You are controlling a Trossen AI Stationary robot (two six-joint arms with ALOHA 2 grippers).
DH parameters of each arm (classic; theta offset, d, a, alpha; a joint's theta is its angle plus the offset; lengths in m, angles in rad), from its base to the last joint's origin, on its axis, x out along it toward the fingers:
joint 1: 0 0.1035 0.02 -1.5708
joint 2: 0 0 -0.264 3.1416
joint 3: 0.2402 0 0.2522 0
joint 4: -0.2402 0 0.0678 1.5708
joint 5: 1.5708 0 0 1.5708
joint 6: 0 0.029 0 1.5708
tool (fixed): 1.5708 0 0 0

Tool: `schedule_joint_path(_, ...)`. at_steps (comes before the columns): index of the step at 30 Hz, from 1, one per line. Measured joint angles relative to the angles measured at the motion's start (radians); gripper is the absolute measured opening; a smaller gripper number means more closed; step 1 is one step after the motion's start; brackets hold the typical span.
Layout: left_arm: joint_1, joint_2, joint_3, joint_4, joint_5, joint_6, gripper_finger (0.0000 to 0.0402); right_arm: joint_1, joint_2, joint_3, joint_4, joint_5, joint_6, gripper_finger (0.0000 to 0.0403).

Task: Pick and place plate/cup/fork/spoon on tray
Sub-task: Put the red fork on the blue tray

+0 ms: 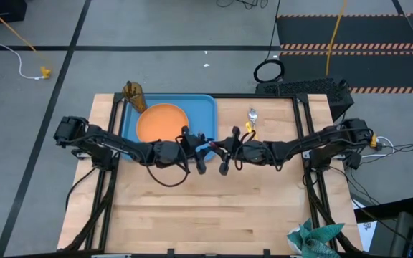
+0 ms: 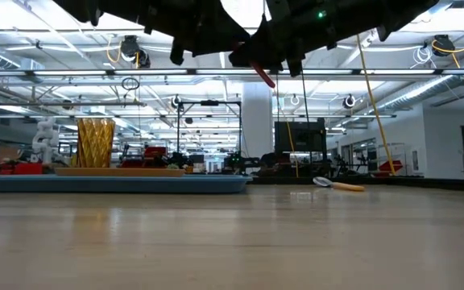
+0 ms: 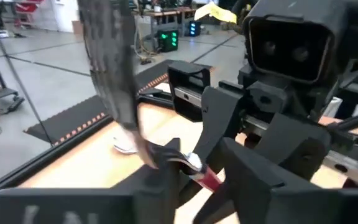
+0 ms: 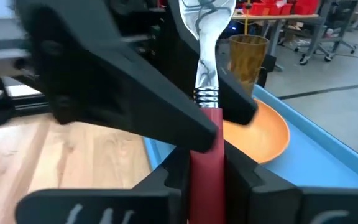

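The fork (image 4: 207,93), glossy metal head on a matte red handle, stands clamped in my right gripper (image 4: 205,163), raised above the table just beside the tray (image 1: 205,107). My left gripper (image 1: 201,153) meets it there; I cannot tell whether its fingers are parted or closed. On the smooth blue tray lie the round orange plate (image 1: 162,122) and the faceted amber cup (image 1: 134,93). The spoon (image 1: 252,119) lies on bare wood beside the tray.

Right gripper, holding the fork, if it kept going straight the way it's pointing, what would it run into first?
Most likely the left gripper, which faces the right gripper almost tip to tip over the table. The fork points at it, with the tray and plate beyond. Exact depth is unclear.
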Motion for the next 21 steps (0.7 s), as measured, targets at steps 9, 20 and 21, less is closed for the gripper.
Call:
schedule_joint_path(9, 0.006, -0.001, 0.004, -0.008, 0.110, 0.050, 0.0034, 0.019, -0.002, 0.000, -0.006, -0.043, -0.014, 0.0047)
schedule_joint_path(20, 0.080, -0.064, 0.000, -0.168, 0.289, 0.148, 0.0038, -0.025, -0.153, 0.000, -0.373, -0.264, 0.158, 0.0104)
schedule_joint_path(21, 0.096, -0.069, 0.001, -0.188, 0.309, 0.146, 0.0039, -0.029, -0.177, -0.001, -0.421, -0.262, 0.156, 0.0114)
